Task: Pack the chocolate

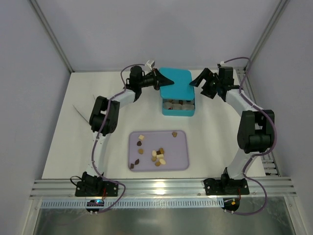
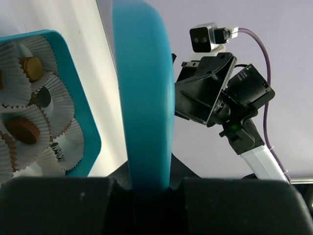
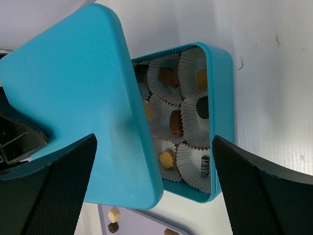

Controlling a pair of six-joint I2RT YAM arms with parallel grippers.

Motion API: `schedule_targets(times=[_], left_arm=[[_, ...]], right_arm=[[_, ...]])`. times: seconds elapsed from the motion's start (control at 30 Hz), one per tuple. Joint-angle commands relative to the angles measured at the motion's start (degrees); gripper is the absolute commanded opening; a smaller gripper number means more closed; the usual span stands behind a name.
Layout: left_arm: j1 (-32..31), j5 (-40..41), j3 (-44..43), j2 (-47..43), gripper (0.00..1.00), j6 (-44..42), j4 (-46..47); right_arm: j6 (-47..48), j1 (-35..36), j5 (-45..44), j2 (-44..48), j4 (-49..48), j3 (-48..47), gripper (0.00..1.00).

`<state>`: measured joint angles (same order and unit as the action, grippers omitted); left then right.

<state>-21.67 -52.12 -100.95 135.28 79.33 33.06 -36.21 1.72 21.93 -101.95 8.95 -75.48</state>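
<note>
While both arms stood stretched toward the far half of the table [image 1: 63,147], the thing nearest their bases was a lilac tray [image 1: 182,139]. On it lay loose chocolate [image 1: 157,155]: about a dozen small pieces in dark brown, tan and cream. Most were bunched near the middle, and a few were scattered toward the left and far edges. These pieces were well apart from both sets of jaws.

Just beyond the tray stood a teal box [image 1: 178,113] lined with white crinkled paper cups [image 3: 193,66], several of them with one piece of chocolate seated inside. From above, a teal lid [image 1: 176,82] covered the far part of the box and left the near row of cups showing. The lid hung above the box.

The left gripper [image 1: 158,78] was clamped on the lid's left edge. Its wrist camera saw the lid edge-on, rising from between the jaws, with the filled cups off to the left.

The right gripper [image 1: 199,85] hung near the lid's right edge with its jaws wide apart and nothing between them. In its wrist view the two fingers [image 3: 54,191] framed the lid and box, and the boxed chocolate lay between and beyond them, untouched.
</note>
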Motion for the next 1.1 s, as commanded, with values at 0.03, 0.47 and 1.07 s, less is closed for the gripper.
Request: schedule_targets(times=[0.03, 0.47, 1.07], left_arm=[[0.3, -2.9, -4.1, 2.2, 0.05, 3.7, 6.8], [-0.5, -3.8, -6.6, 7.4, 0.07, 4.3, 6.9], [-2.4, -4.3, -9.9, 10.8, 0.14, 1.4, 0.2]], right_arm=[[-0.8, 1.0, 0.8, -1.5, -5.5, -0.5, 1.0], [-1.0, 2.2, -1.5, -4.0, -6.4, 0.4, 1.0], [-0.4, 2.3, -1.2, -5.4, -6.9, 2.0, 1.0]])
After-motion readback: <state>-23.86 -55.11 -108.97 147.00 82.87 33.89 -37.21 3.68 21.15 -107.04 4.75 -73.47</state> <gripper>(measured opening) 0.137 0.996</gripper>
